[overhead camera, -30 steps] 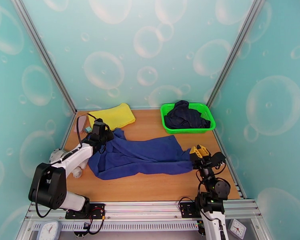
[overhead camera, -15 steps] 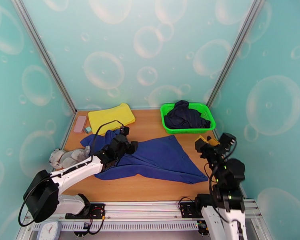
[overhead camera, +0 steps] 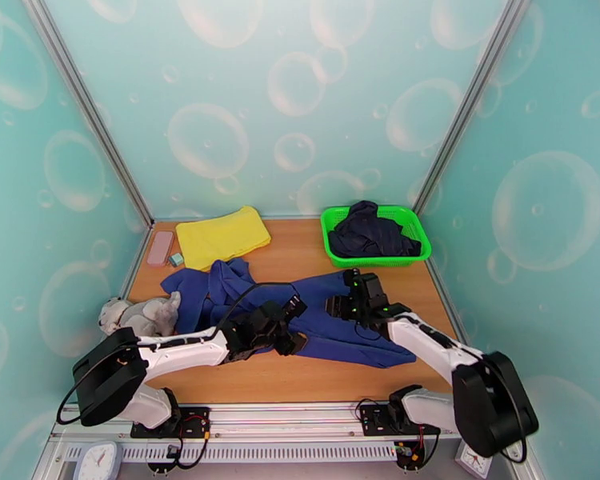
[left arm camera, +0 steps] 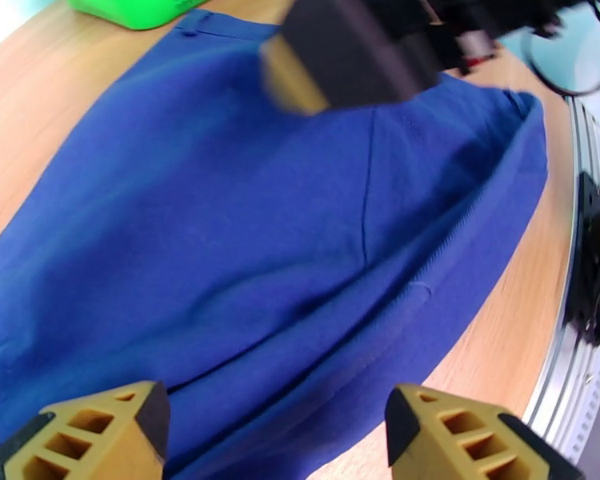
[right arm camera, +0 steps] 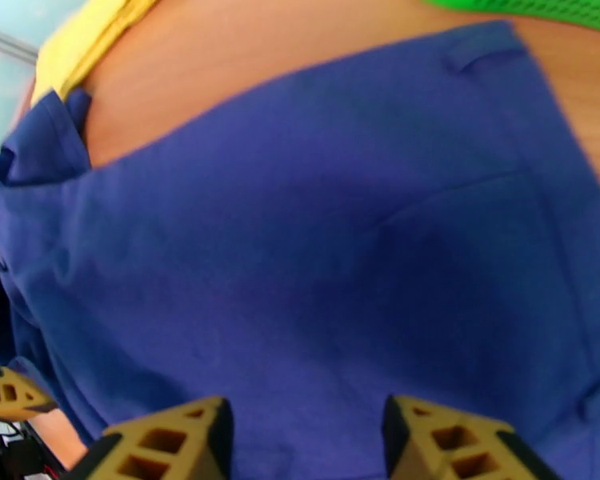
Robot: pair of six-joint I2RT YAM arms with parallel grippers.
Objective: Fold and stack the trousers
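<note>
2 arms reach in over the wooden table (overhead camera: 300,250), and i take the green basket (overhead camera: 326,230) at the far right corner as my mark. the trousers (overhead camera: 344,346) lie spread on the table on the near side of the basket. their wide upper part comes just beside the basket's front rim. the legs run away to the left of the basket, where they are bunched in folds.

the left gripper (left arm camera: 272,406) hovers low over the blue cloth, to the near left of the basket. its 2 yellow fingers stand wide apart with nothing between them, and flat cloth lies under them. the right gripper (right arm camera: 304,418) hangs closer to the basket, just in front of it, also above the trousers. its jaws are parted at a middle width and hold nothing, and the cloth below looks smooth, not pinched. the 2 grippers are near each other.

inside the basket a dark garment (overhead camera: 372,230) is heaped. left of the basket lies a yellow cloth (overhead camera: 220,234), and beyond it a flat pink thing (overhead camera: 160,248) with a small teal block (overhead camera: 176,259) beside. far left of the basket and nearer to me sits a grey plush toy (overhead camera: 140,315), touching the bunched legs.
</note>
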